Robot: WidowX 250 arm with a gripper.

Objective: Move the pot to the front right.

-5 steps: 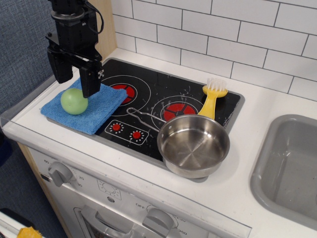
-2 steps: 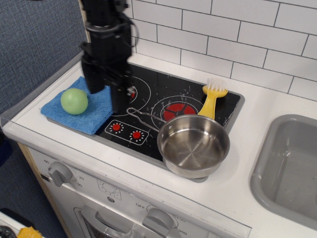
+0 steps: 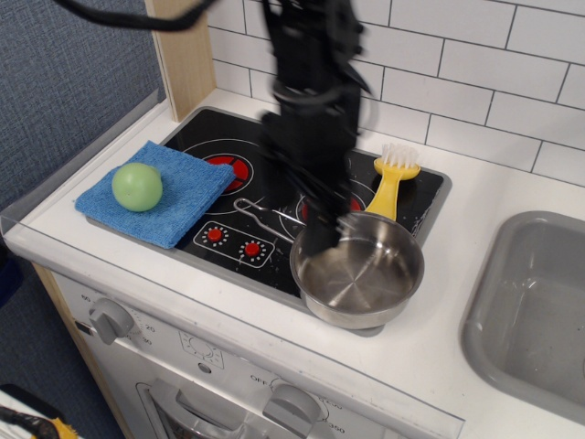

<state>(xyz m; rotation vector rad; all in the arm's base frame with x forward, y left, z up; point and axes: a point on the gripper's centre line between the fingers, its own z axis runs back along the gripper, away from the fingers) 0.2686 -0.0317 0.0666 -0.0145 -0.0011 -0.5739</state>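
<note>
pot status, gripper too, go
Gripper blurred, low at the pot's back-left rim, jaw state unclear. Pot upright, empty, at the stove's front right corner. Brush just behind it; ball far left on cloth.

The black gripper (image 3: 322,236) is blurry and hangs over the middle of the stove, right at the back left rim of the pot (image 3: 357,269). The yellow brush (image 3: 393,183) lies just behind the pot, at upper right. The blue cloth (image 3: 164,195) and green ball (image 3: 137,187) fill the left side. White counter (image 3: 448,302) lies bare between pot and sink (image 3: 535,311).
</note>
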